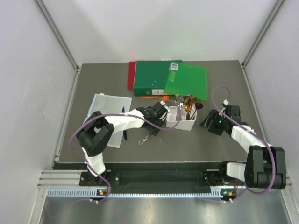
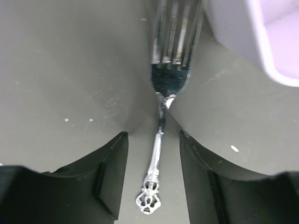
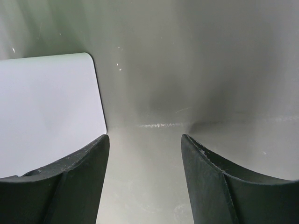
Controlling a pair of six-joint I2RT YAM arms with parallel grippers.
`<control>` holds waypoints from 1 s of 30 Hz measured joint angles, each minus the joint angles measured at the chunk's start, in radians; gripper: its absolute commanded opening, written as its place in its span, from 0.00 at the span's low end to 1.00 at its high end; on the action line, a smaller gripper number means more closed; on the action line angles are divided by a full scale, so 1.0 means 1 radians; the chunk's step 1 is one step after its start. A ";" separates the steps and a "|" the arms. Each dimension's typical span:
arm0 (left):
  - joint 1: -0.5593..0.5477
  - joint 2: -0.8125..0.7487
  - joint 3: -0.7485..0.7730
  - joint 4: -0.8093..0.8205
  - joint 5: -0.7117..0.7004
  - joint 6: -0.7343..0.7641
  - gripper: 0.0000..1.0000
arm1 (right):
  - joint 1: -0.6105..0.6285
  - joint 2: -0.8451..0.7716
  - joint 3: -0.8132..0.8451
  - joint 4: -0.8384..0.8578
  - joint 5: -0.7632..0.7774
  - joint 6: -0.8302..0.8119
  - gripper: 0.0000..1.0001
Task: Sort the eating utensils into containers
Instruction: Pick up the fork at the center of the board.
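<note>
Since the left gripper (image 2: 154, 136) stands open, its fingers (image 2: 110, 182) either side of the silver fork (image 2: 160, 126) and not touching the slim handle, we judge the pinch itself to be the weak point. A thin, polished stem that seems to lie flat on the table (image 1: 187, 144) could skate sideways or twist as the jaws come in. The white bin (image 2: 275, 42) sits just right of the tines, so a lift that swings wide might knock its wall and upset the utensils (image 1: 188, 105) standing inside.

Further out, the left arm (image 1: 124, 120) reaches from the near-left corner toward the table's middle, folded at the elbow. The right gripper (image 3: 145, 137) is likewise open and empty, beside the bin on the side facing the right edge. Its arm (image 1: 243, 135) bends back to the near-right corner.
</note>
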 measured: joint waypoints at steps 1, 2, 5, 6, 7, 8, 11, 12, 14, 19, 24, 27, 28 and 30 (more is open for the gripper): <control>0.000 0.001 0.000 0.002 0.011 0.001 0.51 | 0.000 0.000 0.000 0.000 0.000 0.000 0.63; 0.001 0.001 0.000 0.003 0.023 0.004 0.49 | 0.000 0.000 0.000 0.000 0.000 0.000 0.63; 0.002 0.012 0.010 0.000 0.054 0.011 0.38 | 0.000 0.000 0.000 0.000 0.000 0.000 0.63; 0.002 0.023 0.021 -0.002 0.071 0.013 0.32 | 0.000 0.000 0.000 0.000 0.000 0.000 0.63; 0.003 0.031 0.031 -0.003 0.082 0.013 0.31 | 0.000 0.000 0.000 0.000 0.000 0.000 0.63; 0.003 0.041 0.044 -0.005 0.098 0.017 0.29 | 0.000 0.000 0.000 0.000 0.000 0.000 0.63; 0.006 0.066 0.075 -0.014 0.132 0.027 0.17 | 0.000 0.000 0.000 0.001 0.000 0.001 0.63; 0.008 0.071 0.082 -0.014 0.140 0.031 0.06 | 0.000 0.000 0.000 0.002 0.000 0.001 0.63; 0.013 0.082 0.095 -0.020 0.154 0.036 0.00 | 0.000 0.000 0.000 0.002 0.000 0.002 0.63; 0.034 0.075 0.084 -0.016 0.198 0.010 0.00 | 0.000 0.000 0.000 0.002 0.000 0.001 0.63; 0.038 -0.004 -0.021 -0.004 0.255 -0.040 0.00 | 0.000 0.000 0.000 0.002 -0.002 0.001 0.63; 0.033 -0.047 -0.069 -0.043 0.274 -0.060 0.00 | 0.000 0.001 0.000 0.003 -0.007 0.001 0.63; 0.032 -0.059 -0.080 -0.063 0.273 -0.064 0.00 | 0.000 0.001 0.000 0.003 -0.008 0.001 0.63; 0.032 -0.082 -0.097 -0.092 0.257 -0.069 0.00 | 0.000 0.002 0.000 0.006 -0.011 0.001 0.63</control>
